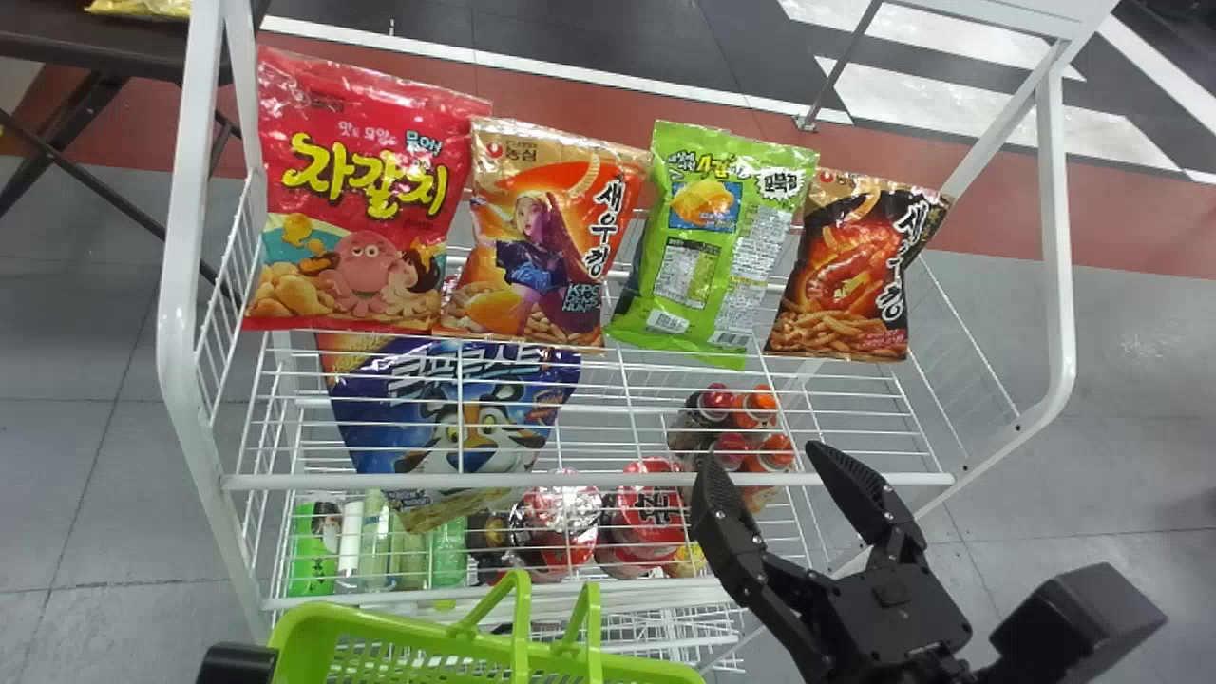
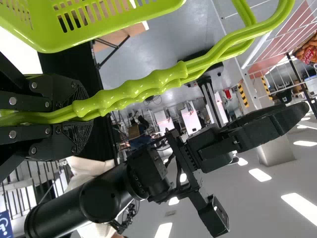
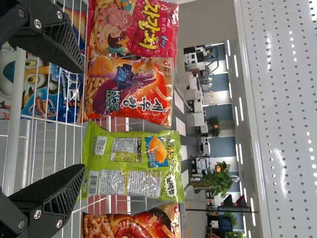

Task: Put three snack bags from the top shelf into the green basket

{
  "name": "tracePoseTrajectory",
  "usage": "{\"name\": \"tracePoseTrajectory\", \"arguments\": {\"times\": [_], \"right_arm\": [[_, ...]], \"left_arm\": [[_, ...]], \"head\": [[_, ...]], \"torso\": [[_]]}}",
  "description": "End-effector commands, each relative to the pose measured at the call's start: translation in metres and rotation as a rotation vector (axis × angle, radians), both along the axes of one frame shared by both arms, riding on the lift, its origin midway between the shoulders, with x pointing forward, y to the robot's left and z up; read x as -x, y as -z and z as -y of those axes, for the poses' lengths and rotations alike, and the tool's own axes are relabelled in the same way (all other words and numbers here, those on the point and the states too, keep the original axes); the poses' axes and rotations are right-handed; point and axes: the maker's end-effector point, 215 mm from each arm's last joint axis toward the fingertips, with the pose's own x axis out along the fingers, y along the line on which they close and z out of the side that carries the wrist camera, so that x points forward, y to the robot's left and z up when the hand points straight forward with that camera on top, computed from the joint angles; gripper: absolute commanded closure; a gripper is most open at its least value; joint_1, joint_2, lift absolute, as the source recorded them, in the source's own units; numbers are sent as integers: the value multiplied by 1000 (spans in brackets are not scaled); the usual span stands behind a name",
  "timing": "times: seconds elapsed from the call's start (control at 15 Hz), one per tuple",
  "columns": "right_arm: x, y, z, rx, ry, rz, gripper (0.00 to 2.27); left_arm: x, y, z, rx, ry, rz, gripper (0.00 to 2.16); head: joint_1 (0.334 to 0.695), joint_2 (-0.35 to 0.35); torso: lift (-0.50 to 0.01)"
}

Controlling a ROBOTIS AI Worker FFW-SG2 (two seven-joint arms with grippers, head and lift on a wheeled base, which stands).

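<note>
Right gripper (image 1: 760, 459): fingers spread wide with nothing between them, at the near edge of the white wire rack (image 1: 589, 482), apart from the snack bags; in the right wrist view, the gap of the right gripper (image 3: 83, 119) faces the adjoining orange and green bags. Left gripper (image 2: 83, 116): closed on the paired handles (image 2: 148, 84) of the green basket (image 1: 318, 622), which is in front of the rack, toward its left side.

Top shelf, left to right: red snack bag with a pink octopus (image 1: 366, 190); orange snack bag with a cartoon figure (image 1: 546, 237); green snack bag with printed text panels (image 1: 717, 247); black-and-orange shrimp snack bag (image 1: 855, 271). All four stand in a row, leaning slightly, their printed faces toward the robot.

Beneath, seen through the wires: a blue bag with a cartoon tiger (image 1: 456, 408) at left and, farther right, a cluster of bottles with red and orange caps (image 1: 760, 407). Nearer the basket, green bottles (image 1: 448, 551) and red-and-white packages (image 1: 651, 513) are visible. Behind the rack at upper left, a dark table (image 1: 95, 47) bears a yellow package (image 1: 142, 8).
</note>
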Motion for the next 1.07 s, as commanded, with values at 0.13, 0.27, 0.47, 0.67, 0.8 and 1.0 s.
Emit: {"name": "tracePoseTrajectory", "arguments": {"times": [0.13, 0.27, 0.47, 0.67, 0.8, 1.0], "right_arm": [[-1, -1, 0, 1, -2, 5, 147], [-1, -2, 0, 1, -2, 8, 147], [-1, -5, -1, 0, -4, 17, 147], [-1, -5, -1, 2, -5, 18, 147], [-12, -9, 0, 0, -3, 40, 147], [-56, 16, -19, -25, -22, -3, 147]], "left_arm": [[0, 0, -1, 1, -2, -2, 1409], [1, 0, -1, 1, -2, -5, 1409], [1, -1, 0, 2, 0, -7, 1409], [3, -1, -1, 2, 2, -13, 1409], [4, -2, 0, -3, 3, -6, 1409], [4, 1, 2, -12, 2, -8, 1409]], "head": [[695, -350], [695, -350], [695, -350], [695, -350], [695, -350], [695, -350]], "torso": [[-46], [-46], [-46], [-46], [-46], [-46]]}}
